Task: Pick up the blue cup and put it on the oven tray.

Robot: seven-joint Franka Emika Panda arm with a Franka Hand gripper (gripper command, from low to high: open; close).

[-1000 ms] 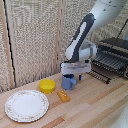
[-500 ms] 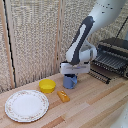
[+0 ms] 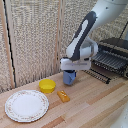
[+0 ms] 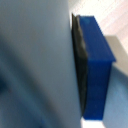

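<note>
While bent low, fingers (image 3: 70,75) around blue cup (image 3: 69,78)

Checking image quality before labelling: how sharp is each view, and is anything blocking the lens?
Exterior view: soft and low-detail, but cup, tray and gripper are readable. Wrist view: heavily blurred, a grey out-of-focus mass fills most of it beside the cup.

White rounded arm (image 3: 86,35) with dark grey joint bands and a pale boxy hand (image 3: 75,64).
</note>
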